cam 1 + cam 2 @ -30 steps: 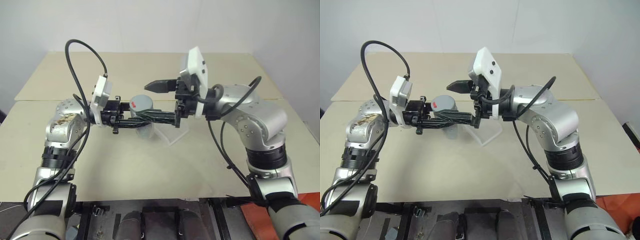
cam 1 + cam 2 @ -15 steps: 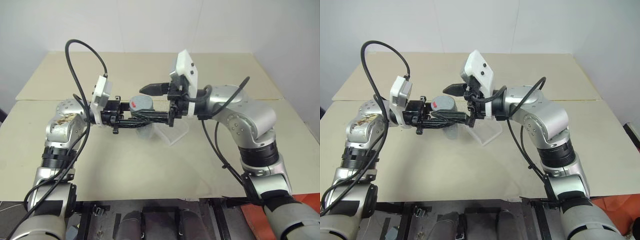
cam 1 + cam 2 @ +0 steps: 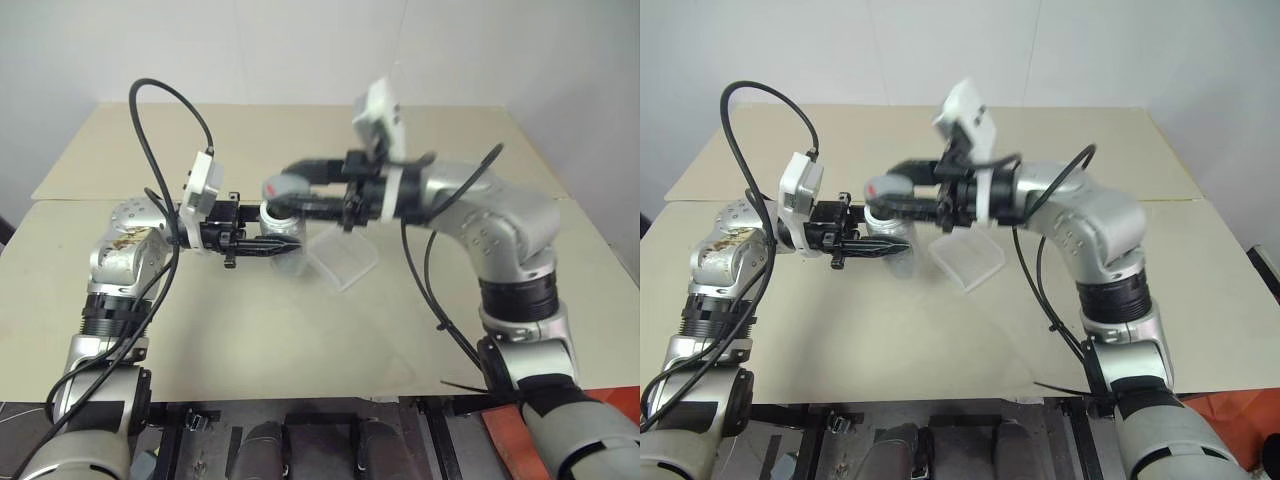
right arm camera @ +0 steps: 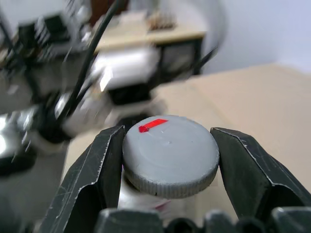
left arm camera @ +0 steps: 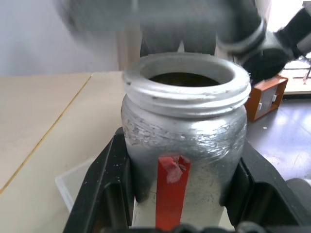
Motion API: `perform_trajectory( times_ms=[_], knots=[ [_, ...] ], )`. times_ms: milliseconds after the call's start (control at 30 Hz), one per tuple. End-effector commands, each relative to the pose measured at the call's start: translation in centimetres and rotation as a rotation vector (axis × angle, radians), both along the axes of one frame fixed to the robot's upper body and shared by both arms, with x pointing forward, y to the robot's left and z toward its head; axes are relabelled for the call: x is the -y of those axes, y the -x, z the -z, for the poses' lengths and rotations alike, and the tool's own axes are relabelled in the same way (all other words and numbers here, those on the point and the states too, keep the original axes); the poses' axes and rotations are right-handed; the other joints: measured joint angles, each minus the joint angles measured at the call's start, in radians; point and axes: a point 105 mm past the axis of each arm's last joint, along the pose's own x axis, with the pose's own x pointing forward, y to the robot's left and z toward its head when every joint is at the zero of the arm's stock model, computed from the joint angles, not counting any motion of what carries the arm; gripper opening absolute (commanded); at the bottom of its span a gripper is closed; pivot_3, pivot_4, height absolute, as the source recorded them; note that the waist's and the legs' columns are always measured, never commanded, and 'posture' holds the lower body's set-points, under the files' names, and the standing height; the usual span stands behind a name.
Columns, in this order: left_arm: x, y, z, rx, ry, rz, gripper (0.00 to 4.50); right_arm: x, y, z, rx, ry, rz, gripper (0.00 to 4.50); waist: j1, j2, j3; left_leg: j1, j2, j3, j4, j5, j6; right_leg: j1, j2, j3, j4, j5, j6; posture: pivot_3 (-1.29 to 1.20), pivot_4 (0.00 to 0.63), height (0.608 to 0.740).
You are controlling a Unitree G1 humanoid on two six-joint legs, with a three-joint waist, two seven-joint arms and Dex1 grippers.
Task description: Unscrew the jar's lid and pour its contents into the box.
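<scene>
The left gripper (image 3: 272, 246) reaches level toward the robot's right, above the table (image 3: 300, 330), its black fingers (image 5: 104, 187) clamped on the sides of the jar (image 5: 183, 160), which it holds upright. The right gripper (image 3: 285, 198) reaches level toward the robot's left, just above the jar, and its fingers (image 4: 95, 170) pinch the lid (image 4: 170, 154) by its edge. The lid is off: the jar's threaded mouth stands open, with dark contents inside, and the lid hangs a little above it.

The table is a pale beige, matte top with a seam running across it, set before a plain white wall. The box (image 3: 342, 258) rests on it just beside the jar, below the right forearm.

The jar is a cloudy, silvery cylinder with a red strip running down its side. The lid is a round grey cap with a ribbed rim and a small red mark on its flat top. The box is clear thin plastic, shallow and square, with a flared rim.
</scene>
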Motion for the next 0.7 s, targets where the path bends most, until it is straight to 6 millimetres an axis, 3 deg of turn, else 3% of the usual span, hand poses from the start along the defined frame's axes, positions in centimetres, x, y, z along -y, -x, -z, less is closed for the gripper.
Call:
perform_trajectory(
  times_ms=[33,200,333,400,533,700],
  knots=[
    [-0.2,0.3,-1.0,0.056,0.008,-0.012,1.96,2.2,-0.8,-0.9,0.075,-0.013,0.128,2.77,0.001,0.0,0.0,0.0,0.0,0.0,0.0,0.0,0.0,0.0,0.0,0.0,0.0,0.0,0.0,0.0,0.15,0.74],
    [-1.1,-0.2,-1.7,0.071,0.048,-0.099,1.96,8.4,-3.9,2.5,0.127,0.066,0.503,2.77,0.002,0.0,0.0,0.0,0.0,0.0,0.0,0.0,0.0,0.0,0.0,0.0,0.0,0.0,0.0,0.0,0.15,0.74],
    [-1.6,-0.5,-1.9,0.092,0.059,-0.165,1.96,12.3,-4.3,7.2,0.098,0.157,0.701,2.77,-0.001,0.0,0.0,0.0,0.0,0.001,0.0,0.0,0.0,-0.001,0.0,0.001,-0.001,0.0,0.0,0.0,0.15,0.74],
    [-1.8,-0.9,-2.1,0.1,0.07,-0.21,1.96,13.8,-4.2,10.5,0.028,0.205,0.778,2.77,-0.001,0.0,0.0,-0.001,0.0,0.0,-0.001,0.0,0.0,-0.001,0.0,0.001,-0.001,0.0,0.0,0.0,0.15,0.74],
    [-1.6,-1.4,-2.1,0.106,0.094,-0.266,1.96,14.9,-4.2,15.4,-0.08,0.249,0.883,2.77,-0.007,0.0,0.0,0.001,0.0,0.001,0.0,0.0,0.0,-0.001,0.0,0.003,-0.002,0.0,0.0,0.0,0.15,0.74],
    [-0.7,-2.0,-2.3,0.113,0.132,-0.317,1.96,15.7,-4.3,19.2,-0.167,0.318,0.943,2.77,-0.006,0.0,0.0,0.004,-0.001,0.001,0.0,0.0,-0.001,0.001,0.0,0.004,-0.001,0.0,0.0,0.0,0.15,0.74]
  ],
)
